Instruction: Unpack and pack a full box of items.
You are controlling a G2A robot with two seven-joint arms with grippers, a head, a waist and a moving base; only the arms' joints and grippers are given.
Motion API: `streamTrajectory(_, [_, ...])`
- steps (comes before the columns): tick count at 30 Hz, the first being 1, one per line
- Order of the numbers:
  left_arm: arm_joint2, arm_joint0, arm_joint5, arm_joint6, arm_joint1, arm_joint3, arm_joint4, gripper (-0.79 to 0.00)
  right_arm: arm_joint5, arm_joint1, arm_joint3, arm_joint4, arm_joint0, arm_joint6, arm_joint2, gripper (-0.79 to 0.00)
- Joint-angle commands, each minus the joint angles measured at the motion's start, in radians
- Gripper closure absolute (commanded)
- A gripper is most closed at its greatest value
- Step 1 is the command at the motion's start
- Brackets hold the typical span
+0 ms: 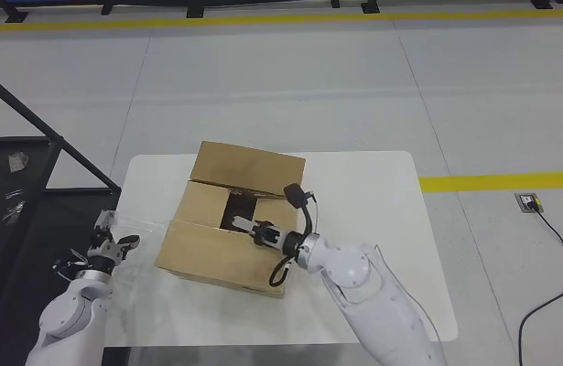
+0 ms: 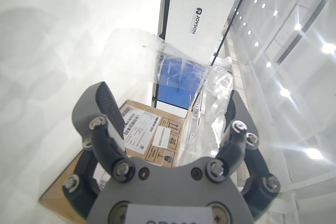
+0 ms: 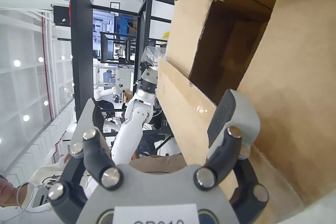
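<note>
The cardboard box (image 1: pixel 203 245) is sitting in the middle of the white desk (image 1: pixel 373 210), with its long top flaps folded outward and a dark opening (image 1: pixel 236 216) showing between them. In the right wrist view the inside of the box (image 3: pixel 288 104) is lying in shadow, and I cannot tell what it holds.

The right gripper (image 1: pixel 260 234) is hovering at the box's opening, coming in over the flap nearest the robot. Its jaws are standing spread and gripping nothing. In the right wrist view the right gripper (image 3: pixel 160 100) is straddling that near flap (image 3: pixel 181 114), with one finger (image 3: pixel 231 109) on the opening side and the other outside the box.

The left gripper (image 1: pixel 112 245) is hanging beside the box, just off its left end, over the desk's edge. A sheet of clear plastic film (image 1: pixel 144 220) is stretching from it towards the box. In the left wrist view the left gripper (image 2: pixel 169 93) is showing its jaws spread apart. The crumpled film (image 2: pixel 181 70) is lying against one finger (image 2: pixel 231 109) and not being pinched. The labelled side of the box (image 2: pixel 155 135) is showing between the fingers. The right wrist view is also showing the left gripper (image 3: pixel 149 70) beyond the box, with film (image 3: pixel 153 53) at its tip.
</note>
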Motion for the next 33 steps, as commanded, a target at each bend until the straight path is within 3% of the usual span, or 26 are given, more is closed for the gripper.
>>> streamTrajectory(1, [0.002, 0.0, -0.001, -0.001, 0.0, -0.002, 0.002, -0.785, 0.0, -0.002, 0.012, -0.002, 0.009, -0.004, -0.007, -0.785])
streamTrajectory(15, [-0.001, 0.013, 0.001, -0.001, 0.001, -0.027, 0.012, -0.785, 0.008, -0.009, 0.05, -0.02, 0.058, -0.018, -0.032, -0.785])
streamTrajectory(25, [0.008, 0.015, 0.006, 0.014, 0.0, -0.046, 0.02, -0.785, 0.001, 0.027, -0.141, -0.14, -0.006, -0.042, 0.078, -0.785])
streamTrajectory(33, [0.016, 0.009, 0.007, 0.029, -0.003, -0.042, 0.018, -0.785, 0.001, 0.027, -0.141, -0.14, -0.006, -0.042, 0.078, -0.785])
